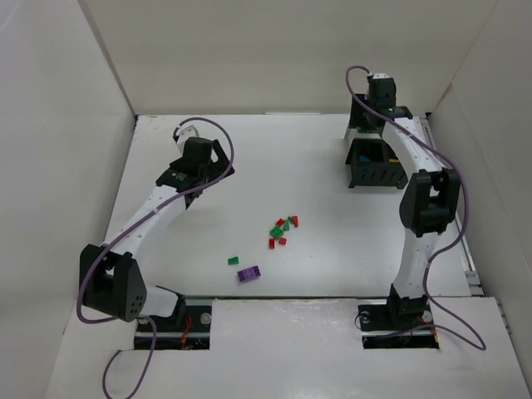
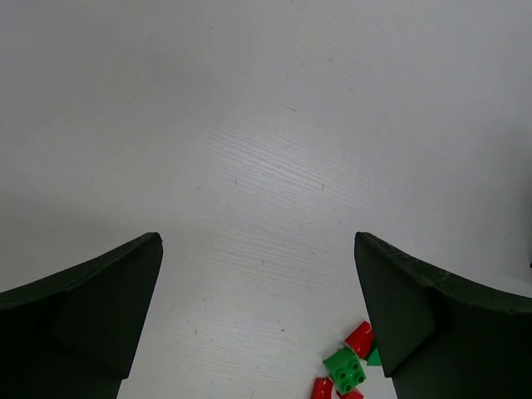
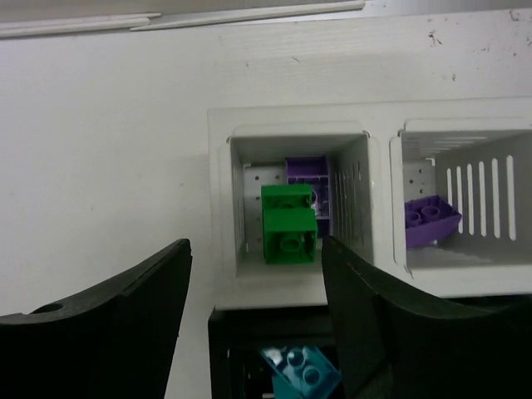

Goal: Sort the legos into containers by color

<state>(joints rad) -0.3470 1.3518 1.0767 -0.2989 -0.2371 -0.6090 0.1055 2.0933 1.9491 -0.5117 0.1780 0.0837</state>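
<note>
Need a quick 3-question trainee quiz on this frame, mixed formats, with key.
1. True or false: the left end effector holds a lego.
2. Which colours lie in the white bin under the right end effector? A) green and purple B) red and orange C) teal only
3. Fill in: the brick in the black bin is ___.

Key: 1 false, it is open over bare table; 2 A; 3 teal.
</note>
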